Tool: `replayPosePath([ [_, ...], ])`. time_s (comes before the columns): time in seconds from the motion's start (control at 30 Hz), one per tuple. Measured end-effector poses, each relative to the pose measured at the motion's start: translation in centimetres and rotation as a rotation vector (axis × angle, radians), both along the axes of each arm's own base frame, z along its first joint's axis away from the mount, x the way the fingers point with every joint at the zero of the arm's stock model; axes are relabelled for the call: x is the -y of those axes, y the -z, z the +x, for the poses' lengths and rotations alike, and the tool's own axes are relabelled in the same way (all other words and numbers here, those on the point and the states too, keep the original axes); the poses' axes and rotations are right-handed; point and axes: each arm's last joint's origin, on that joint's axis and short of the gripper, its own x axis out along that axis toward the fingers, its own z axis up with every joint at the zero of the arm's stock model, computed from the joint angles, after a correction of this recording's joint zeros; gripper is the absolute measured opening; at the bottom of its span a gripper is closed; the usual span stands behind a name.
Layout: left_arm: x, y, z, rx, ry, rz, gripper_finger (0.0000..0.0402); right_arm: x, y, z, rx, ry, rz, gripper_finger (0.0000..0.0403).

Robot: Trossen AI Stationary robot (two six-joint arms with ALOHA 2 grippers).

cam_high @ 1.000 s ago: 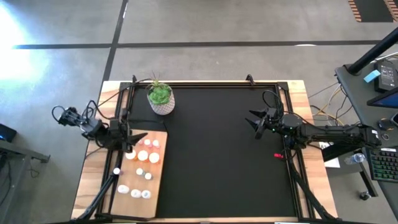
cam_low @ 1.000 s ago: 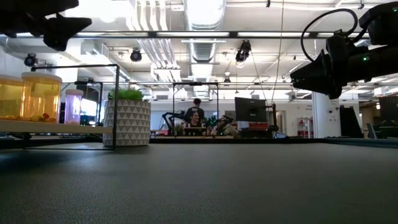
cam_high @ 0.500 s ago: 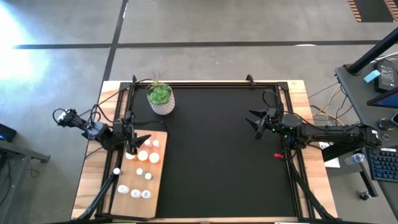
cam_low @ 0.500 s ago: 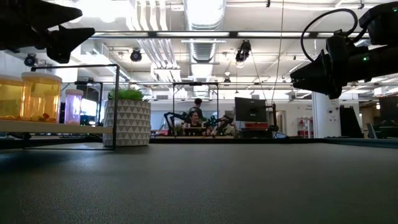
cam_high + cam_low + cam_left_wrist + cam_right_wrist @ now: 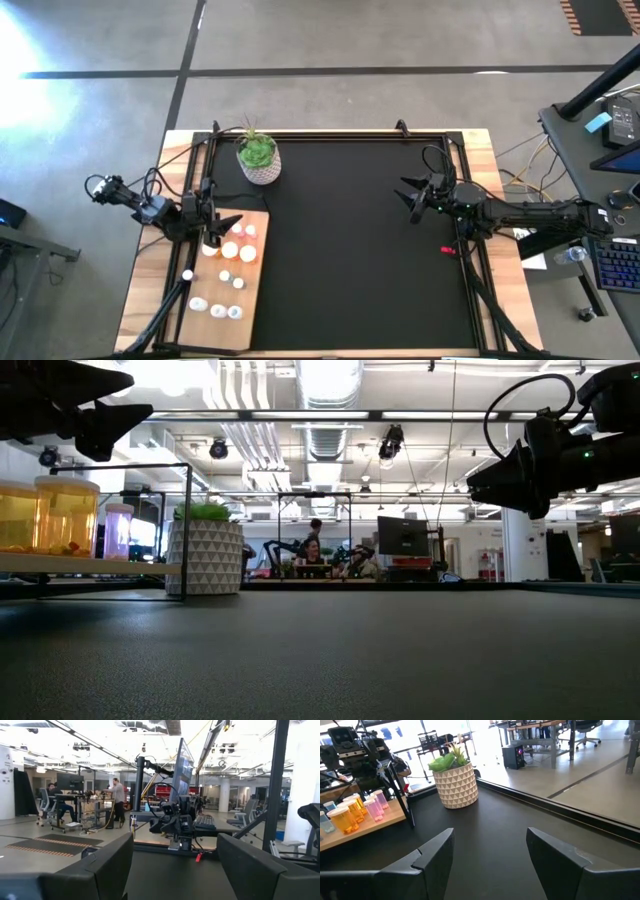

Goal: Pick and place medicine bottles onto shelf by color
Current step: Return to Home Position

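The light-wood shelf [image 5: 254, 300] lies at the black mat's left edge. Medicine bottles stand on it: orange ones [image 5: 230, 250] and pink ones [image 5: 244, 231] at its far end, white ones [image 5: 218, 310] nearer. One white-capped bottle [image 5: 187, 274] stands on the tabletop just left of the shelf. My left gripper [image 5: 218, 226] hovers open over the shelf's far end, with nothing between its fingers [image 5: 175, 865]. My right gripper [image 5: 410, 198] hangs open above the mat's right part, pointing left [image 5: 490, 855]. In the low view the orange bottles [image 5: 60, 515] and a pink bottle [image 5: 118, 530] show at the left.
A white patterned pot with a green plant [image 5: 259, 160] stands at the mat's far left, just beyond the shelf. The black mat [image 5: 360, 250] stretches between the two arms. A black frame rail [image 5: 200, 190] runs along the table's left side by the left arm.
My left gripper has sunk a little over the shelf's far end and tipped slightly, then kept still for the last half second. Its fingers stay open. The bottles have not moved.
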Motion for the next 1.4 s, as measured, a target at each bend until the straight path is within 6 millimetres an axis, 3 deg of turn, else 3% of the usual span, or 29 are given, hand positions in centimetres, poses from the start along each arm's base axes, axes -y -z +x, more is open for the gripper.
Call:
replayPosePath([
  [1.4,0.18,0.44,0.38,-0.046,-0.001,0.022,0.027,0.0,0.0,0.0,0.0,0.0,0.0,0.0238],
])
